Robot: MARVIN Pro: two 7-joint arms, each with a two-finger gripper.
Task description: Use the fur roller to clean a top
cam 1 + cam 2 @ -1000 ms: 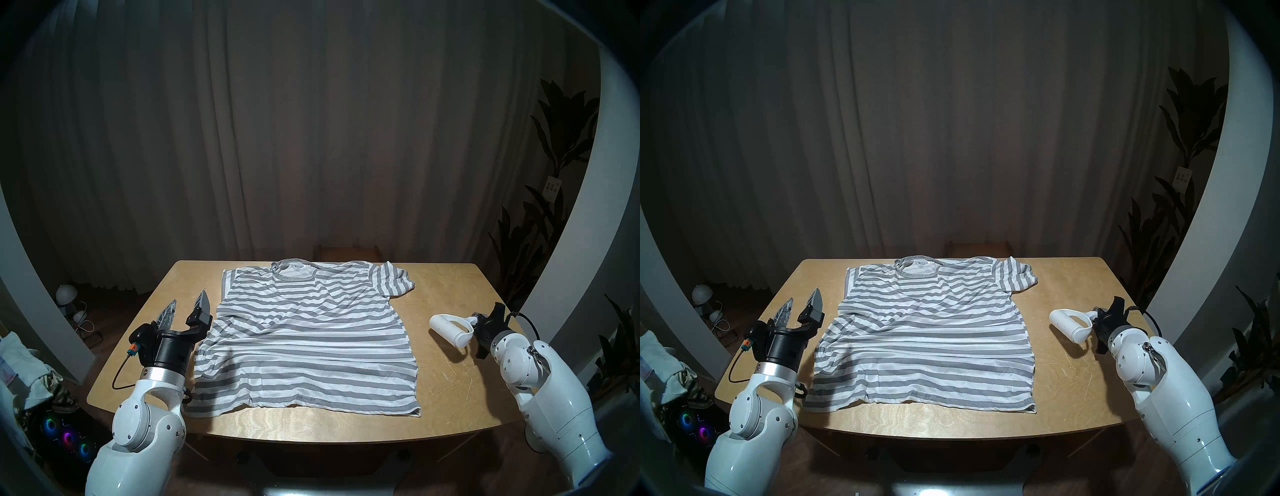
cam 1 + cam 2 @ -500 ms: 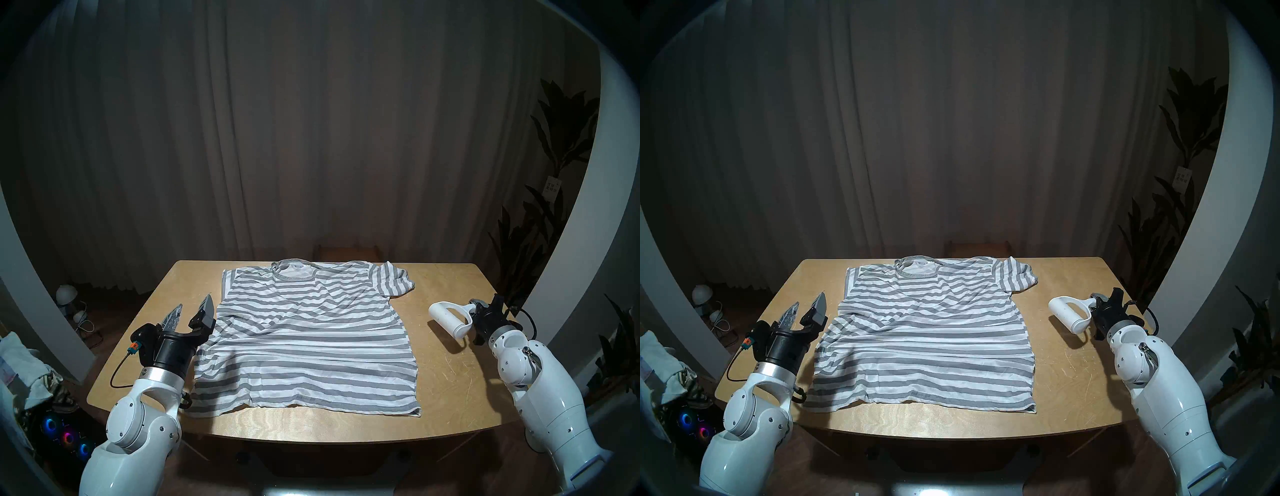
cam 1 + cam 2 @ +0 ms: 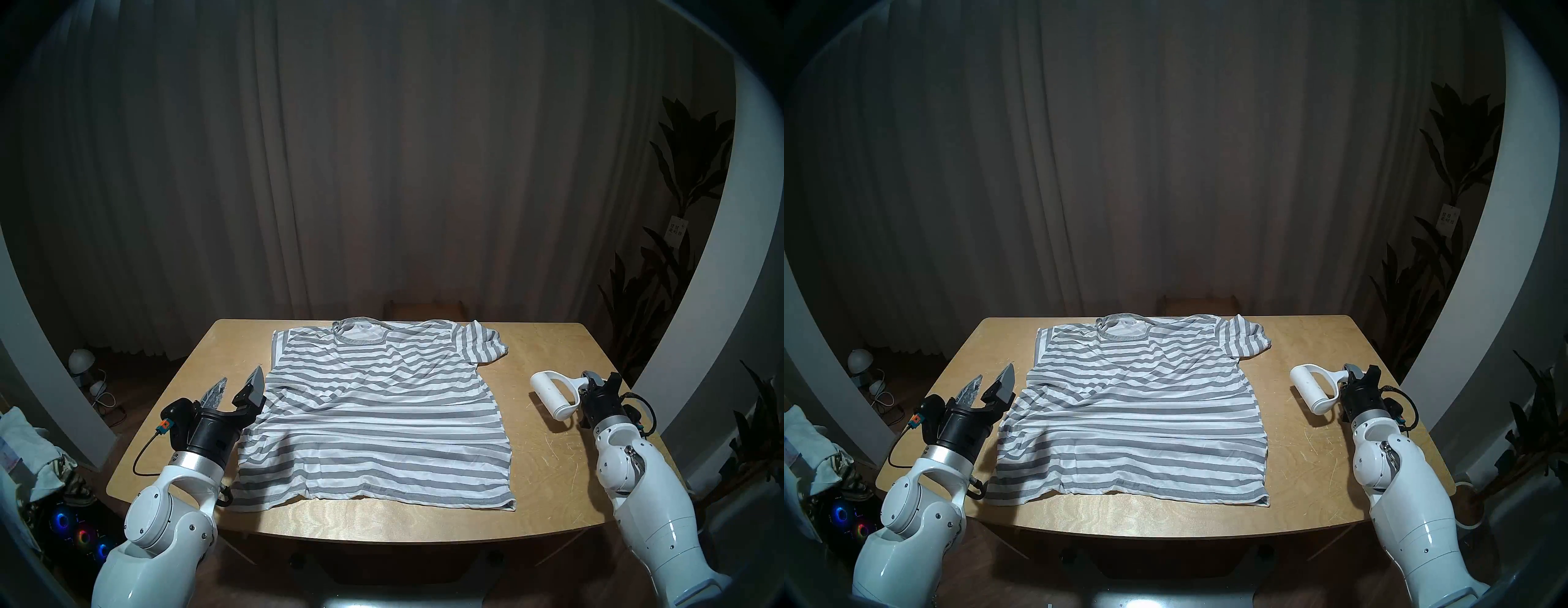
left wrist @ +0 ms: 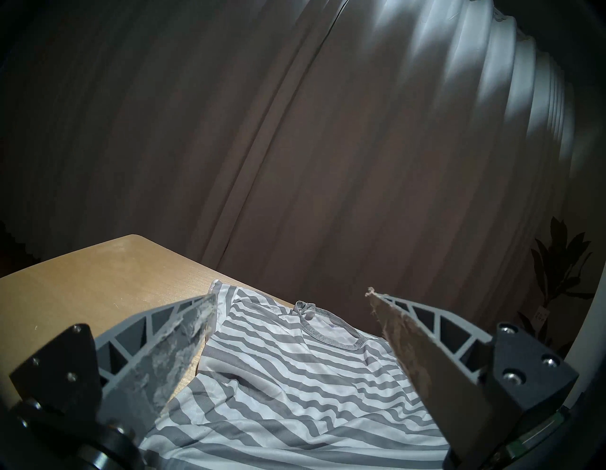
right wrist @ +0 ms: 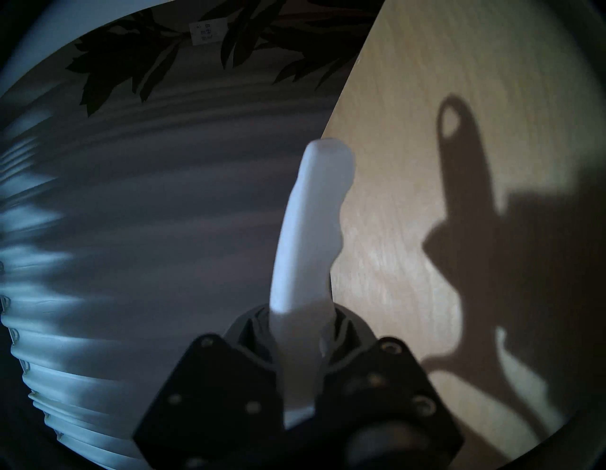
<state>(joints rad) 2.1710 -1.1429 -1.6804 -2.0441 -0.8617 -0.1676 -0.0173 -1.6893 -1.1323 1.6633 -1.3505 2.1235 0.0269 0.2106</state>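
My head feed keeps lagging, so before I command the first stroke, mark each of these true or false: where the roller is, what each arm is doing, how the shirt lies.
1. The right gripper is shut on the fur roller. True.
2. The roller's cylinder is pressed onto the striped T-shirt. False: it is held over bare table, to the right of the shirt and apart from it.
3. The left gripper has its jaws open and holds nothing. True.
4. The shirt is folded in half. False: it lies spread out, collar at the far edge, somewhat wrinkled.
5. The left gripper pinches the shirt's collar. False: it is beside the shirt's left edge, far from the collar.
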